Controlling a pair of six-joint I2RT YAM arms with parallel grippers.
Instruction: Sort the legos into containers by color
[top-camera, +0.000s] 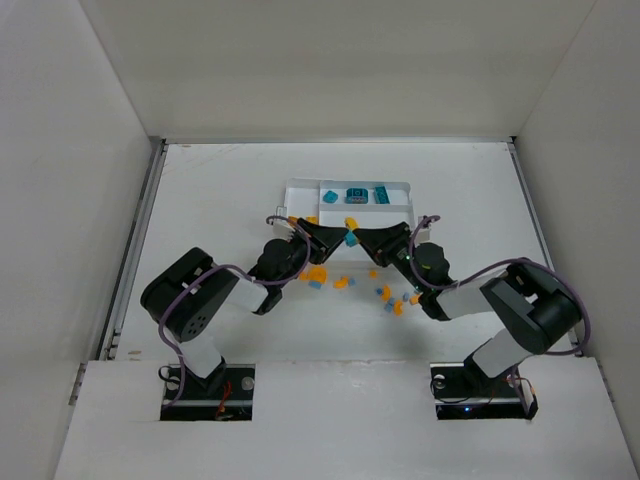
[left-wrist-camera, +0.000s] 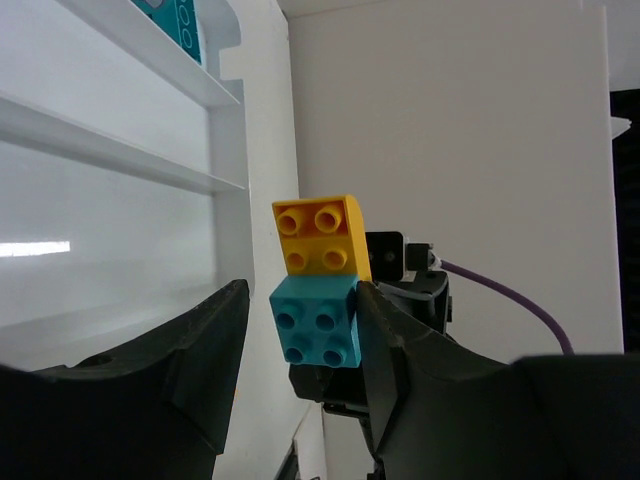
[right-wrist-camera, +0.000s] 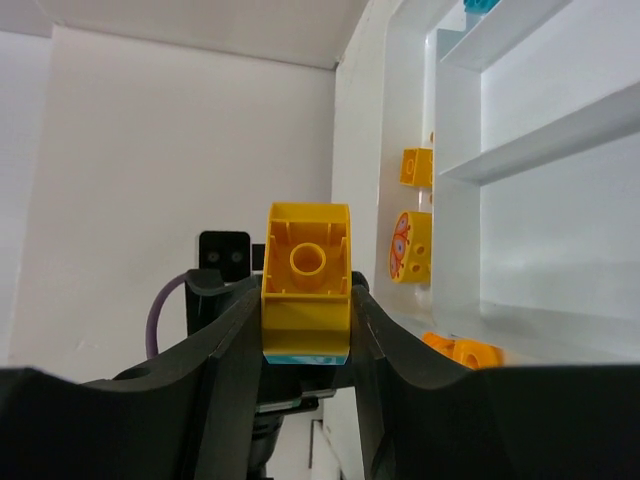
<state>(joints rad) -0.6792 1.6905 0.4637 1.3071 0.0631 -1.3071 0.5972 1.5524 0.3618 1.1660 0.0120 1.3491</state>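
Observation:
A yellow-orange lego (top-camera: 350, 223) stuck to a teal lego (top-camera: 352, 240) hangs between both grippers, over the front part of the white tray (top-camera: 300, 186). My right gripper (right-wrist-camera: 305, 320) is shut on the yellow-orange lego (right-wrist-camera: 306, 285); only a sliver of teal (right-wrist-camera: 305, 357) shows under it. My left gripper (left-wrist-camera: 300, 330) stands open around the teal lego (left-wrist-camera: 316, 322): its right finger (left-wrist-camera: 400, 350) touches the brick and its left finger (left-wrist-camera: 205, 350) is apart from it. The yellow-orange lego (left-wrist-camera: 320, 235) sticks out beyond the fingertips. Teal legos (top-camera: 356, 195) lie in the tray's far section.
Loose orange legos (top-camera: 316, 272) and light blue ones (top-camera: 381, 291) are scattered on the table between the arms. Orange pieces (right-wrist-camera: 411, 246) sit by the tray's near wall. The tray's dividers (left-wrist-camera: 120, 165) run close on the left gripper's left side.

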